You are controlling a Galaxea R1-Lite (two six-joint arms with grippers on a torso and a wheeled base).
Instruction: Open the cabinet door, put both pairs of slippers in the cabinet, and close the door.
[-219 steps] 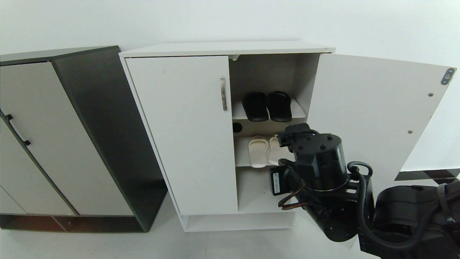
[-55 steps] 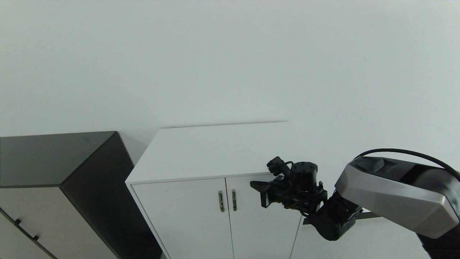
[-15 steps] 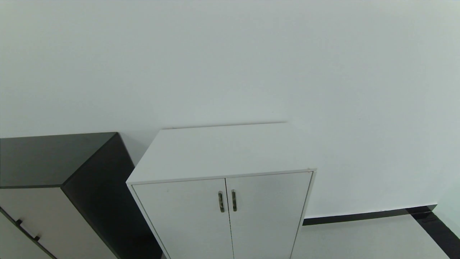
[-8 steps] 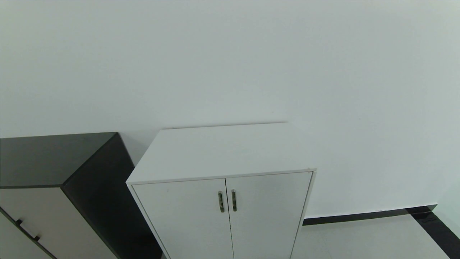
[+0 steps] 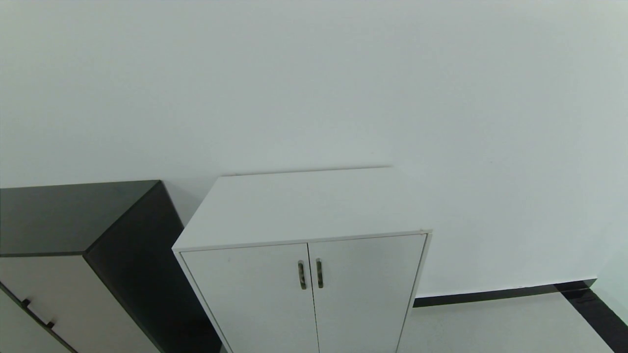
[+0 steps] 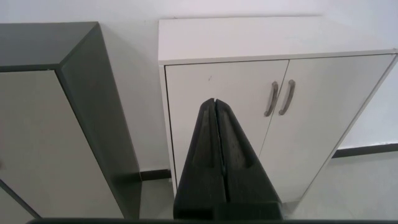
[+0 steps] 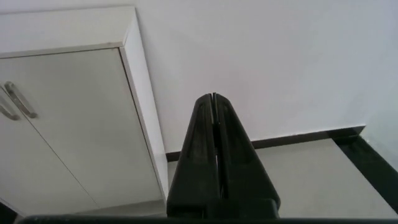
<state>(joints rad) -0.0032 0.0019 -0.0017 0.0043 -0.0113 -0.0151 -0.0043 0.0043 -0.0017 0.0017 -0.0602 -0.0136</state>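
White cabinet (image 5: pixel 304 206) (doors (image 5: pixel 255 294) shut), dark cabinet (image 5: pixel 132 255) beside

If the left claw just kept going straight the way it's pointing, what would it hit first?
Most likely the left door of the white cabinet; the shut left gripper aims at it, though depth is unclear.

cabinet (image 5: pixel 304 206): smooth matt white board
door handles (image 5: pixel 319 273): brushed metal, dull sheen
dark cabinet (image 5: pixel 73 215): smooth, slightly glossy top
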